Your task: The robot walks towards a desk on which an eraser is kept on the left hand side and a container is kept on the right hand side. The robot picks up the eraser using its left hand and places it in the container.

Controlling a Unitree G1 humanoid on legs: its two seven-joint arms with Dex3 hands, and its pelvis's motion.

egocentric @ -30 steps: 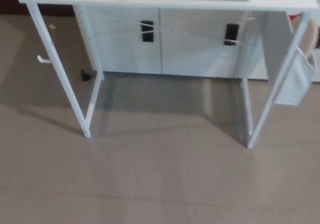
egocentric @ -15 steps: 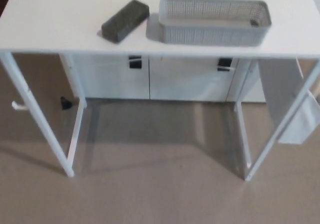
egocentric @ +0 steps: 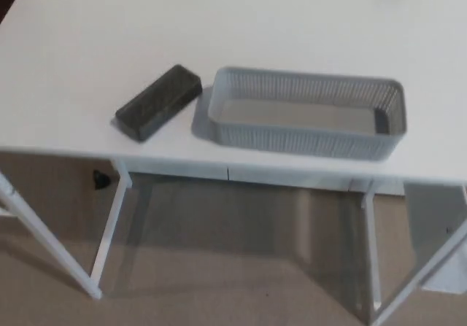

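Note:
A dark grey eraser (egocentric: pixel 159 101) lies flat on the white desk (egocentric: pixel 66 63), left of centre and turned at a slant. Just to its right stands a grey mesh container (egocentric: pixel 306 114), long and rectangular, with nothing visible inside it. A small gap separates the eraser's near end from the container's left wall. Neither of my hands nor any part of my arms shows in the head view.
The desk's front edge (egocentric: pixel 219 162) runs across the lower half of the picture, with white legs (egocentric: pixel 109 224) below it on a beige floor. A white cabinet sits behind, under the desktop. A small dark object (egocentric: pixel 100 179) lies on the floor at the left.
The whole picture has shifted: the camera has come closer and now looks down on the desktop, so eraser and container appear lower and larger. The things themselves have not moved.

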